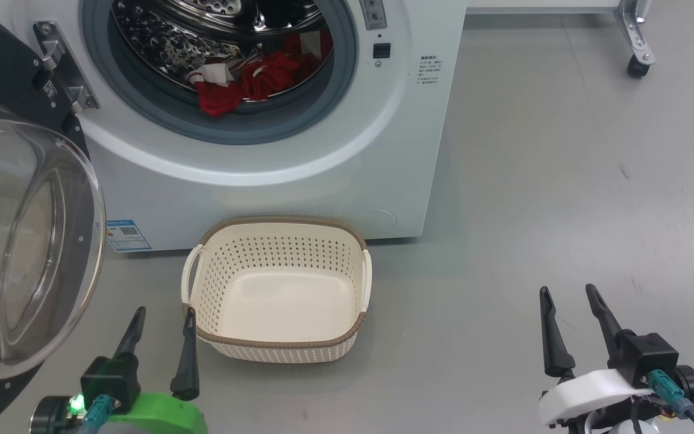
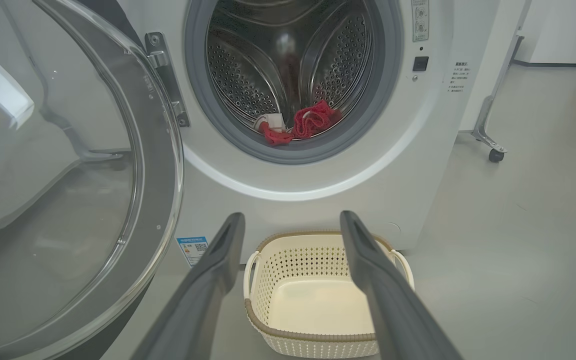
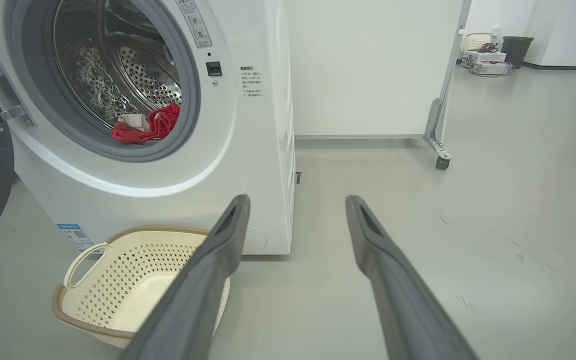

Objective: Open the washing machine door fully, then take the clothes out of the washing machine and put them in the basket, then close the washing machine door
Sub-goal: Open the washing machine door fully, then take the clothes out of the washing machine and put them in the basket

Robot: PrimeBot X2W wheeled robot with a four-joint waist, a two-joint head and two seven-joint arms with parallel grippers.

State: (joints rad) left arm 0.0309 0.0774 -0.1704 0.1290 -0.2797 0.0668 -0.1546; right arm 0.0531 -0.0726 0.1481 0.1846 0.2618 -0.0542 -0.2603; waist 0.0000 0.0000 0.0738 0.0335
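Big white front-loading washing machine is standing on the grey floor, its round mouth facing the robot, with a grey rubber gasket ringing a perforated steel drum.

Large round glossy black door with its bulging clear glass bowl is hanging swung out on the washer's left side, bowl bulging toward the camera.

Small cream plastic basket with perforated sides, a brown woven-look rim and white side handles is sitting on the floor just in front of the washer, below the mouth. Nothing is lying in it.

Left gripper is hovering low at the lower left of the head view with its fingers pointing toward the washer. It is just beside the basket's near left corner; whether it is touching, cannot tell. Jaws are standing spread, gripping nothing. In the left wrist view the basket is sitting between the two fingers.

Right gripper is hovering low at the lower right over bare floor, well apart from the basket, with its fingers pointing the same way, jaws spread, holding nothing.

Red clothes with white stripes and panels are lying bundled at the drum's front lip, inside the gasket.
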